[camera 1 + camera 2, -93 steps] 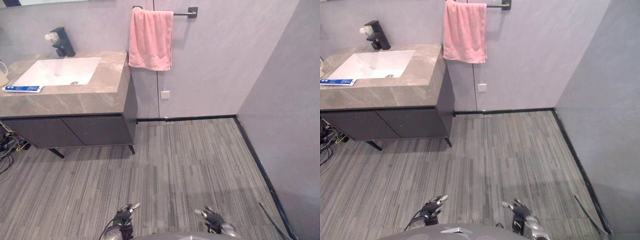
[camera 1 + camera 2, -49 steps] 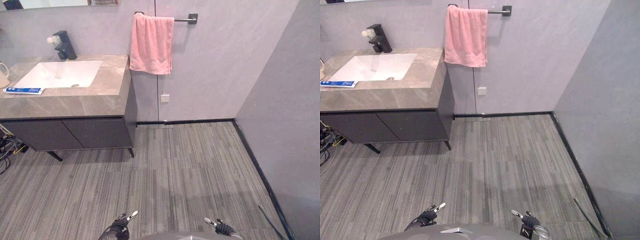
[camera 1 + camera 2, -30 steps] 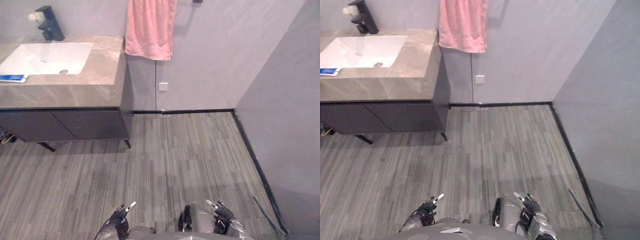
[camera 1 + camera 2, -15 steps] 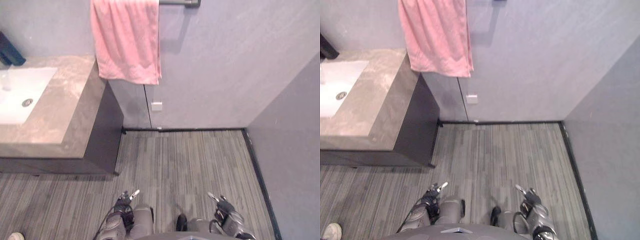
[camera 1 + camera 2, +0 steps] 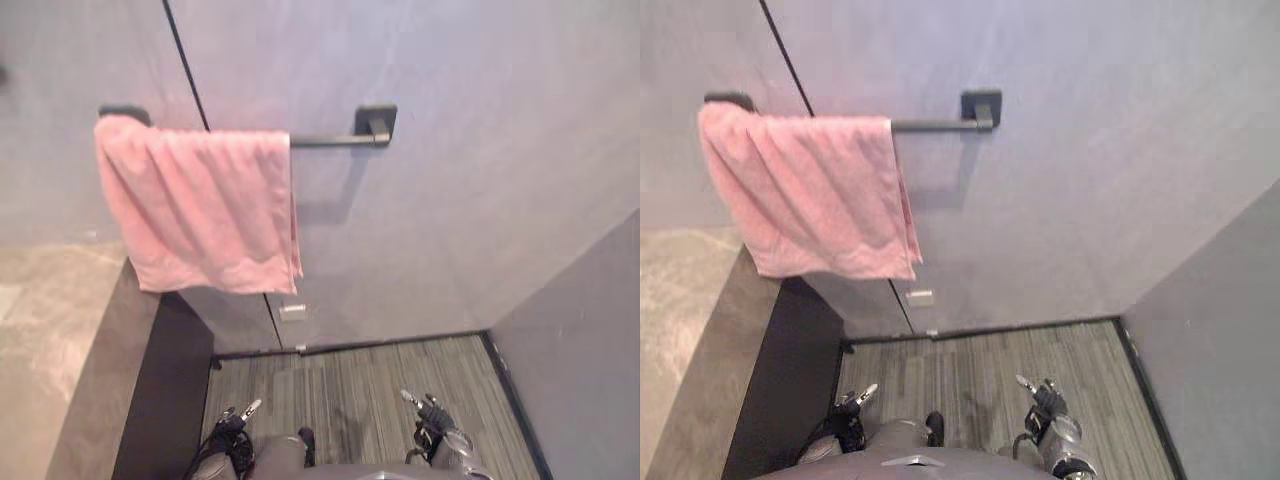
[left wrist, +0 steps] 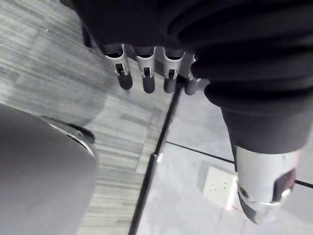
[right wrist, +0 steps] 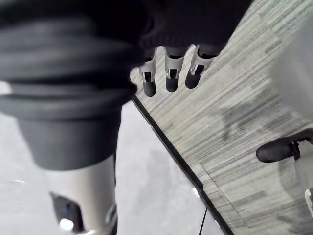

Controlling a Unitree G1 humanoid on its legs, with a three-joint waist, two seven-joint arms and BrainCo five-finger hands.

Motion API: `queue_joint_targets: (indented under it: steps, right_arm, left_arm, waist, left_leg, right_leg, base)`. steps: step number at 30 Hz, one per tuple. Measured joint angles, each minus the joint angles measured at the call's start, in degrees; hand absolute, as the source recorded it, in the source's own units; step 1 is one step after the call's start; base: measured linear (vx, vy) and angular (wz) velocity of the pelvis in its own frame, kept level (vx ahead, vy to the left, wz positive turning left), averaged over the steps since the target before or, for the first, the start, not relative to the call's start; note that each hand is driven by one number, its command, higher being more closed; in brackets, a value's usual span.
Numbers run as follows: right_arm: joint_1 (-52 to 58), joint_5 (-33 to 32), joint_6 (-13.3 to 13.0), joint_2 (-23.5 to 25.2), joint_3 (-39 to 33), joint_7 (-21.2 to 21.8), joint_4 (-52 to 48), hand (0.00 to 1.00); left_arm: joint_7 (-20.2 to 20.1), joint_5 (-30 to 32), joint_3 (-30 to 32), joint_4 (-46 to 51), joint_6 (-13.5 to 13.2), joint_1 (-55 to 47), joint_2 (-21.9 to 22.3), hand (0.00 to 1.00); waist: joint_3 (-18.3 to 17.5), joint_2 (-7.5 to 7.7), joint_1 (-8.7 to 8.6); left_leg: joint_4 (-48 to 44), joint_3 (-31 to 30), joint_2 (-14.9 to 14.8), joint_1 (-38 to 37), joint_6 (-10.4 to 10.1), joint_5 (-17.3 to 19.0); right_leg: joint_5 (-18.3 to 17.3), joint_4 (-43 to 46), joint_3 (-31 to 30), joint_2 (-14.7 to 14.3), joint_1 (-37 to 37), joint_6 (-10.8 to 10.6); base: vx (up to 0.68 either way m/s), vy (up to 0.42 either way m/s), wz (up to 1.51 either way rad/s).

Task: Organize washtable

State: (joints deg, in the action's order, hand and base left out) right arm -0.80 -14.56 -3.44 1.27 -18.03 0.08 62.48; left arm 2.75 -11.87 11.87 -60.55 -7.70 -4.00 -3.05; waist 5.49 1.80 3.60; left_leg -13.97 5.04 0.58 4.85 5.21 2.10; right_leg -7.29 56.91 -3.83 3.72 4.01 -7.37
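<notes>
Left eye view: the grey-brown marble-look washtable top (image 5: 55, 340) sits at the left edge. It is smooth stone, its right edge running near to far, over a matte black cabinet side (image 5: 165, 400). It lies left of and beyond the left hand (image 5: 232, 418), which hangs low beside the cabinet, so this looks like the nearer hand for a reach there. The right hand (image 5: 432, 415) hangs low, well apart on the right. A soft pink terry towel (image 5: 200, 205) is draped over a dark metal wall bar (image 5: 330, 140). The bar's long axis runs left-right, high above both hands. A small white square wall socket (image 5: 292, 312) sits below the towel, above the striped grey plank floor (image 5: 350, 385).

Right eye view: same layout, both hands low.

Left wrist view: the left hand's silver dark-tipped fingers (image 6: 145, 73) are straight in a row and hold nothing. The floor, a black skirting strip (image 6: 156, 147) and the socket show past them.

Right wrist view: the right hand's fingers (image 7: 172, 73) are straight and relaxed, empty, over the floor and skirting.
</notes>
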Motion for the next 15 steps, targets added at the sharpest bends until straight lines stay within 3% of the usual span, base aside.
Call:
queue_joint_targets:
  steps: [2,3,4,5,6,7,8,10,12,15]
  right_arm:
    - [-0.07,0.07,-0.06,-0.23,-1.06,0.02,-0.05,0.00]
    - [-0.05,0.13,0.10,-0.30,-2.05,-0.01,0.02,0.00]
    - [-0.24,0.13,0.16,-0.14,-2.19,-0.04,0.12,0.00]
    - [-0.40,0.53,0.27,-0.05,-1.93,-0.01,0.10,0.00]
    - [-0.73,0.53,0.31,-0.02,-1.76,-0.01,0.23,0.00]
    - [-0.37,0.60,0.34,0.25,-0.56,-0.06,0.67,0.00]
    - [0.16,0.61,0.44,0.21,0.27,-0.08,1.30,0.00]
    - [0.23,0.63,0.44,-0.03,2.18,-0.22,1.18,0.00]
    - [0.07,1.18,0.35,-1.67,8.36,-0.21,-0.06,0.00]
    - [0.09,2.49,0.35,-1.97,13.87,-0.24,-2.91,0.00]
  left_arm:
    - [-0.11,0.05,0.16,-0.08,0.26,-0.10,0.14,0.00]
    - [-0.19,0.51,0.68,-0.06,0.28,-0.13,0.68,0.00]
    - [-0.32,1.25,1.33,-0.05,0.28,-0.16,0.84,0.00]
    - [-0.35,1.26,1.85,-0.10,0.29,-0.29,1.21,0.00]
    - [-0.43,1.24,1.78,-0.18,0.29,-0.41,1.18,0.00]
    - [-0.44,0.87,1.95,-0.08,0.06,-0.87,0.60,0.00]
    - [-0.24,0.84,1.90,-0.87,0.08,-0.70,0.18,0.00]
    - [0.04,0.29,1.88,-1.44,-0.16,-0.69,0.59,0.00]
    - [0.12,-1.44,1.74,-2.50,-0.52,-0.91,1.40,0.00]
    - [0.15,-3.02,1.68,-2.35,-1.33,-1.22,1.73,0.00]
  waist:
    - [0.07,-0.44,-0.12]
    - [-0.38,-1.39,-0.12]
    - [-0.48,-1.23,0.04]
    - [-0.53,-1.33,-0.06]
    - [-0.66,-1.08,-0.03]
    - [-1.33,0.89,-0.04]
    - [-1.53,1.73,0.01]
    - [-2.55,1.44,-0.08]
    - [-3.49,-0.70,-0.63]
    - [-3.69,-1.08,-0.36]
  left_leg:
    - [2.96,-0.05,-0.45,-3.33,-0.04,0.34]
    - [5.27,0.06,-1.92,-5.40,-1.80,1.64]
    - [6.14,0.23,-2.65,-6.22,-2.06,1.83]
    - [6.48,0.22,-3.97,-6.24,-3.56,2.65]
    - [6.53,0.23,-4.34,-6.19,-4.18,3.07]
    - [6.83,-0.08,-3.58,-6.15,-5.28,4.15]
    - [7.65,-1.18,-3.06,-6.82,-6.38,4.62]
    - [9.40,-1.23,-3.51,-7.21,-8.04,3.57]
    - [12.49,-3.13,-5.34,-7.17,-10.02,1.22]
    - [12.87,-4.51,-6.79,-6.99,-10.45,1.18]
  right_leg:
    - [-0.92,-2.01,1.31,1.53,1.55,1.51]
    - [-2.28,-6.92,3.93,2.62,2.95,3.08]
    - [-3.38,-12.32,5.46,3.61,3.49,3.08]
    - [-3.31,-21.03,7.64,3.94,3.68,2.86]
    - [-2.55,-26.32,8.30,3.77,3.31,2.48]
    - [5.61,-35.97,7.77,4.33,2.85,2.24]
    - [3.48,-39.43,8.12,4.60,0.82,2.60]
    - [2.20,-45.20,8.81,4.15,-1.26,2.57]
    - [3.57,-49.17,9.45,1.58,-1.30,3.35]
    - [4.64,-52.11,10.55,-0.13,-2.86,3.98]
  base:
    - [-0.09,0.030,0.05]
    - [-0.19,0.026,0.04]
    - [-0.32,0.014,-0.01]
    - [-0.33,-0.008,-0.08]
    - [-0.37,-0.058,-0.05]
    - [-0.21,-0.202,0.01]
    - [-0.11,-0.265,0.01]
    - [0.03,-0.245,-0.06]
    - [0.05,-0.230,0.05]
    - [0.06,-0.157,0.14]
